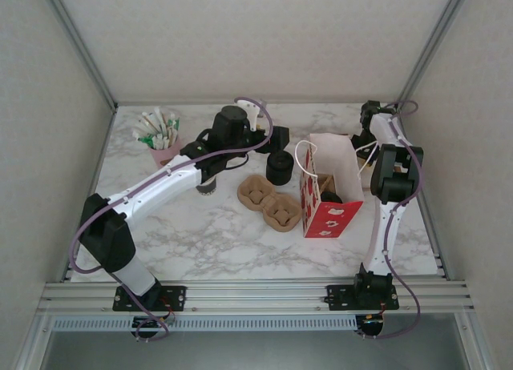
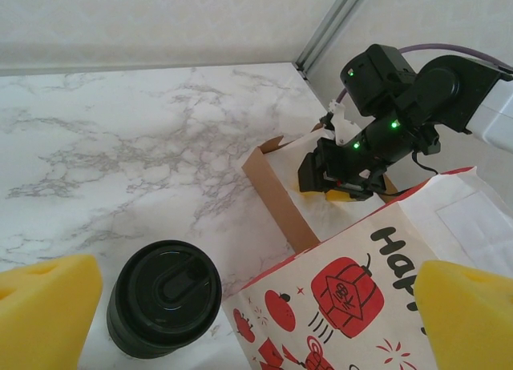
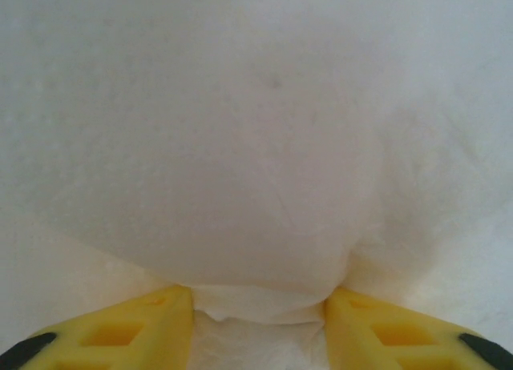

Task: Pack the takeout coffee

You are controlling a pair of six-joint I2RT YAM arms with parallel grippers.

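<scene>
Marble veining runs over the white table [image 1: 200,242] as seen from above. At its far-left corner stands a pink cup full of white and green sticks [image 1: 163,142]. Near the middle, the small paper takeout coffee cup with its round black lid [image 1: 207,186] stands half hidden under the left arm's forearm. Closer to the far edge, the left gripper [image 1: 272,139] hangs above a squat all-black cylinder of stacked lids [image 1: 279,168]. That cylinder stands just beside a white paper bag with a red printed face [image 1: 329,216], which is set toward the right edge. One brown moulded-pulp two-cup carrier lies just in front of the cylinder and beside the bag. The right gripper [image 1: 365,152] sits down in the open cardboard box beyond the bag. From the left wrist, that gripper's yellow foam pads [image 2: 48,306] are spread wide, with the black cylinder and the bag's red drawings below them, and beyond those the right gripper in the cardboard box. From the right wrist, its yellow fingers [image 3: 120,330] stand part-way apart with white tissue bunched between them; whether they clamp it I cannot tell.
</scene>
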